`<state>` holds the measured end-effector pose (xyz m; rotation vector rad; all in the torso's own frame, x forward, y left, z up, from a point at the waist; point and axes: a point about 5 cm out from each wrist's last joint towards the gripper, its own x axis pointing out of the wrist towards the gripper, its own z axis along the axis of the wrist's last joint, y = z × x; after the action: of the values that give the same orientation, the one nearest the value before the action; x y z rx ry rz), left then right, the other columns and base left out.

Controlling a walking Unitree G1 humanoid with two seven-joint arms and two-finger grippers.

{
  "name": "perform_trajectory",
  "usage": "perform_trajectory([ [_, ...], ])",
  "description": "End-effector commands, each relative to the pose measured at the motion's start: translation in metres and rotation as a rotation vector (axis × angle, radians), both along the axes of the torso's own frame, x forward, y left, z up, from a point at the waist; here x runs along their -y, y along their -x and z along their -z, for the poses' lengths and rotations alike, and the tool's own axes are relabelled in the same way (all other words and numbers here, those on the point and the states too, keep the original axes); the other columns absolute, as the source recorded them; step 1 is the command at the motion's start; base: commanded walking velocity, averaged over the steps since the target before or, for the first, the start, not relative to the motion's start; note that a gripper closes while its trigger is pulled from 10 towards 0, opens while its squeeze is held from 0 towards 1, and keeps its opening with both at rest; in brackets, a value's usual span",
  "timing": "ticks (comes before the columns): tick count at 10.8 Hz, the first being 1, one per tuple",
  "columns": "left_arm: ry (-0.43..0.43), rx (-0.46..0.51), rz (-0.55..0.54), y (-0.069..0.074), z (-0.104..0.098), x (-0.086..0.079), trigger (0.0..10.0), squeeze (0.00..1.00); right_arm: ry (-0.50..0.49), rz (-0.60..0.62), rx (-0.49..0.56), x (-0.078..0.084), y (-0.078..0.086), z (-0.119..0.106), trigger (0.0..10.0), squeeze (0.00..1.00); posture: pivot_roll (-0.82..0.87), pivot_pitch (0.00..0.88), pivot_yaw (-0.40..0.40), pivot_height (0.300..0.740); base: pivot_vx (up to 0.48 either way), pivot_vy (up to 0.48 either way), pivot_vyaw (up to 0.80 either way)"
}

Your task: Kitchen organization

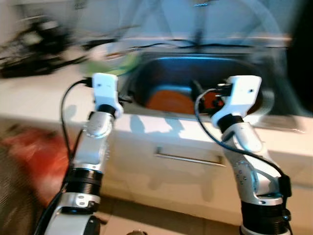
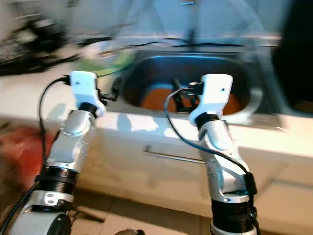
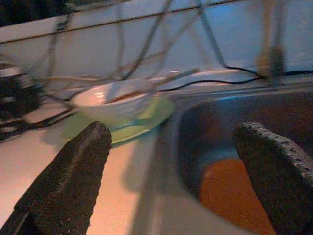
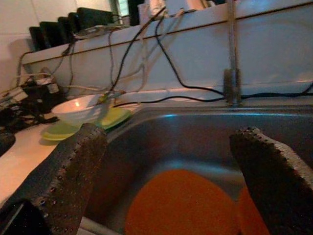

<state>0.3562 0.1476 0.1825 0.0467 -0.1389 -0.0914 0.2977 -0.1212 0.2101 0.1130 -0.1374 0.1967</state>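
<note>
Your desk (image 1: 44, 98) ran pale across the head views, with a steel sink (image 1: 161, 68) sunk into it and a drawer handle (image 1: 188, 157) on the front below. Both head views were blurred.

Inside the sink lay an orange plate (image 4: 181, 203), flat on the basin floor, with a second orange piece (image 4: 252, 215) just beside it. On the desk at the sink's left rim stood a white bowl (image 3: 112, 100) on a green plate (image 3: 146, 120); something thin rested in the bowl, too blurred to name.

Your left pincer (image 3: 171, 181) was raised near the sink's left edge, fingers spread wide, holding nothing. Your right pincer (image 4: 171, 181) hung over the basin, above the orange plate, likewise spread and empty.

Judgement: the bowl and plates look like stiff, glazed tableware, light to moderate in weight, breakable, and slippery if wet. The orange plate lies flat, so you would need to catch its rim with one finger under the edge. The bowl is best taken by its wall at the rim, lifted clear of the green plate rather than dragged.
</note>
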Motion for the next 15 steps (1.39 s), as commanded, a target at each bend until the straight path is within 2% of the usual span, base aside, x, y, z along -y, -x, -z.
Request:
perform_trajectory([
  [1,0.002,0.021,0.004,-0.002,-0.01,0.001,10.0,1.0,-0.005,0.004,0.003,0.0,-0.001,-0.002,10.0,0.0,-0.05,0.0,0.118,0.74,0.0,0.0,0.0],
  [3,0.035,0.04,-0.001,-0.004,-0.02,-0.001,10.0,1.0,-0.01,0.011,0.005,0.002,-0.001,-0.003,10.0,0.0,-0.05,0.0,0.121,0.74,0.0,0.0,0.0],
  [5,0.055,0.056,-0.001,-0.006,-0.03,-0.001,10.0,1.0,-0.011,0.013,0.009,0.002,-0.002,-0.004,10.0,0.0,-0.05,0.0,0.121,0.74,0.337,0.0,0.0],
  [12,0.064,0.06,0.011,-0.005,-0.033,0.003,10.0,1.0,-0.001,0.009,0.012,0.001,0.001,-0.003,10.0,0.0,-0.05,0.0,0.126,0.74,0.451,0.0,0.0],
  [15,0.074,0.067,0.025,-0.001,-0.03,0.006,10.0,1.0,0.014,0.003,0.012,0.0,0.001,-0.002,10.0,0.0,-0.05,0.0,0.126,0.74,0.0,0.0,0.0],
])
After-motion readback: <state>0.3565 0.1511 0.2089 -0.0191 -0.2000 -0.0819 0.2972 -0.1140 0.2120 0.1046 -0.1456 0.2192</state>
